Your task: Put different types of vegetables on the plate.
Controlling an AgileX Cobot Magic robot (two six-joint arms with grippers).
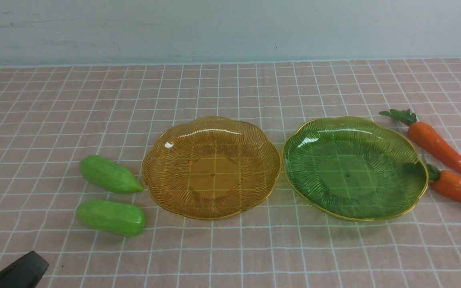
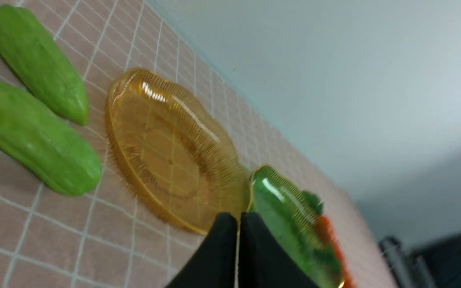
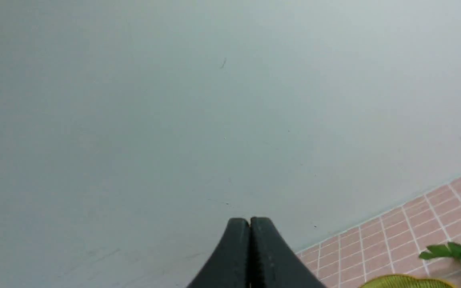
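Two light-green gourds lie left of the amber plate (image 1: 211, 168): a pointed one (image 1: 109, 174) behind a blunt one (image 1: 110, 217). Both show in the left wrist view, pointed (image 2: 38, 64) and blunt (image 2: 34, 138), beside the amber plate (image 2: 166, 148). A green plate (image 1: 354, 168) sits right of the amber one. Two orange carrots lie right of it, the far one (image 1: 434, 142) and the near one (image 1: 456, 188). My left gripper (image 2: 239, 218) is shut and empty, well above the table at the front left (image 1: 18, 272). My right gripper (image 3: 250, 220) is shut and empty, facing the wall.
A pink checked cloth (image 1: 230, 248) covers the table up to a pale wall (image 1: 230, 28). The right wrist view shows a carrot's leafy top (image 3: 448, 250) and the green plate's rim (image 3: 406, 282).
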